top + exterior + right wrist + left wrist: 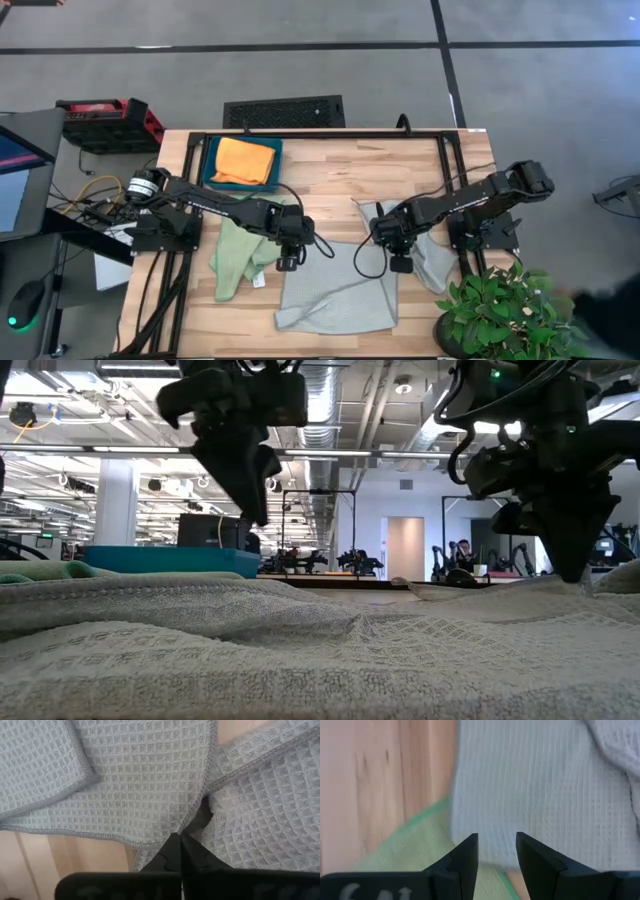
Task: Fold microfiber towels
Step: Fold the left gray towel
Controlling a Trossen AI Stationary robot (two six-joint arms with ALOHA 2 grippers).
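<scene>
The counter (330, 165) is seen carrying four cloths. The largest, a pale grey towel (335, 295), is spread rumpled against the front edge, one flap already turned over; a second grey towel (432, 262) is bunched toward the front right corner. A light green towel (238, 255) is crumpled near the front left, and an orange towel (245, 160) is lying in the teal tray (210, 165) at the back left.

All are judged thin, limp and light (the waffle weave should give decent friction), so hemmed edges or corners are best pinched, since the middle would simply sag.

The right pincer (181, 842) is closed, apparently nipping a fold of grey cloth at the spread towel's right edge. The left pincer (496, 851) is held open above the spread towel's left edge, gripping nothing.
</scene>
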